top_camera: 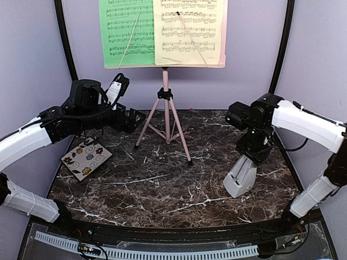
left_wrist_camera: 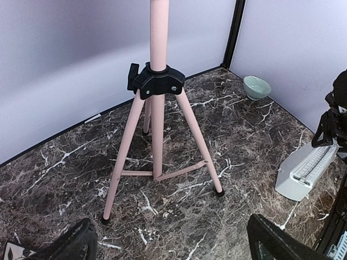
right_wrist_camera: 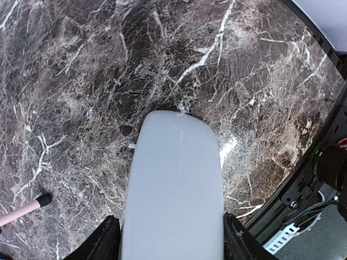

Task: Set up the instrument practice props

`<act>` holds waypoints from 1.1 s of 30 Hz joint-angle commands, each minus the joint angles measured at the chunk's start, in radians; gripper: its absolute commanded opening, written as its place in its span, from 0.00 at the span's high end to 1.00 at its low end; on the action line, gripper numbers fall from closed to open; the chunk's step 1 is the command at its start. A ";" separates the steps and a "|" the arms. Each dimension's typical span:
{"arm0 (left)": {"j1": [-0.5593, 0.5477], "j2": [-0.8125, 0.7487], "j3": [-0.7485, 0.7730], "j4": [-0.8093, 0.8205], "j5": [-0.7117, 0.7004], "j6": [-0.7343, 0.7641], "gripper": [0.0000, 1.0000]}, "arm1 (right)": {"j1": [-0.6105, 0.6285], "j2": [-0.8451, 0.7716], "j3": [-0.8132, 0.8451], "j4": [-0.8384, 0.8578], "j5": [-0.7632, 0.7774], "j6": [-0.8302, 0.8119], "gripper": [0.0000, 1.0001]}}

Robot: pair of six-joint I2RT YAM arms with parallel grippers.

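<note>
Since the grey metronome [top_camera: 240, 177] looks light, stiff and smooth, narrowing upward, a hold low on its flat sides seems safest. It stands at the right of the table [top_camera: 162, 189]. The right claw [right_wrist_camera: 171, 241] straddles it, and has closed on it. The left claw [left_wrist_camera: 173, 250] is released.

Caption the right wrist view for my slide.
Right gripper straddles the metronome on the marble table.

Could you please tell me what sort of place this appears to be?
Most likely an enclosed robot-testing booth, not a real music room: plain lilac wall panels with black corner posts close in a marble-patterned tabletop, where a pink music stand is staged as a prop.
</note>
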 commanded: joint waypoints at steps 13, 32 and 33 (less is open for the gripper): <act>0.023 0.019 -0.114 0.103 0.305 0.045 0.01 | 0.004 0.118 0.248 0.228 -0.039 -0.685 0.54; -0.008 0.007 -0.451 0.374 0.582 0.230 0.11 | 0.048 0.037 0.198 0.588 -0.480 -1.237 0.62; -0.012 0.017 -0.451 0.370 0.586 0.243 0.11 | 0.049 0.034 0.195 0.598 -0.498 -1.260 0.62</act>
